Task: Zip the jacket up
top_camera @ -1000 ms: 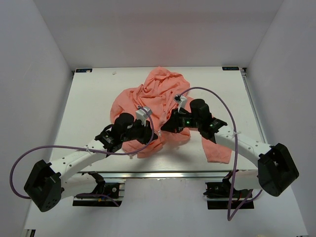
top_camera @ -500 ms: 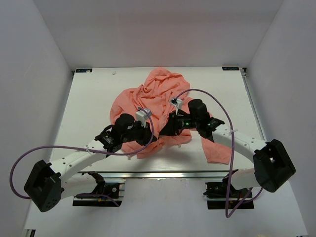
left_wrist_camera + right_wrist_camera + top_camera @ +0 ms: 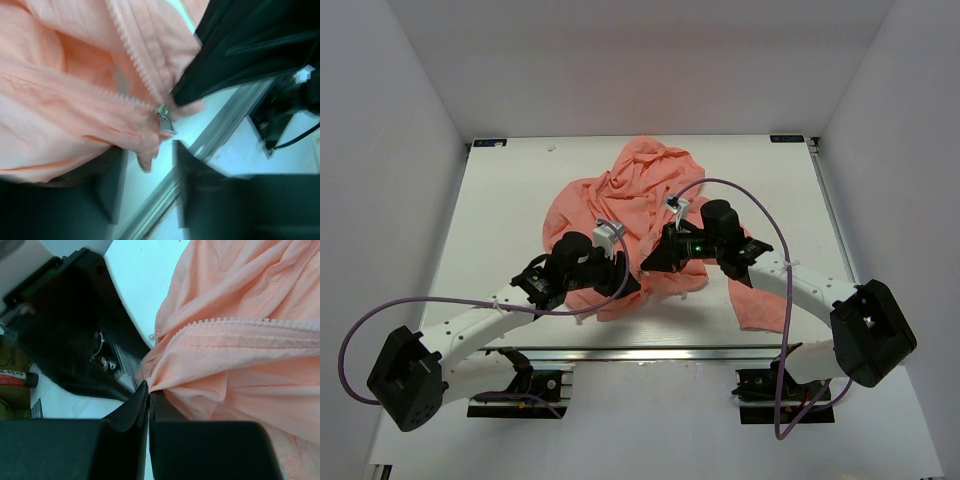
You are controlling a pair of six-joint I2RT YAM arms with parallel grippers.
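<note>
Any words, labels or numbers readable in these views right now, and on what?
No text can be read in any view.
Dark tags at the far corners of the table: too small to read.
Red-and-black item, lower left of the right wrist view: markings blurred.
Jacket: no print or label showing.

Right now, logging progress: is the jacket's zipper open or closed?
Open: left wrist view shows the jacket's tooth rows diverging from the slider.
</note>
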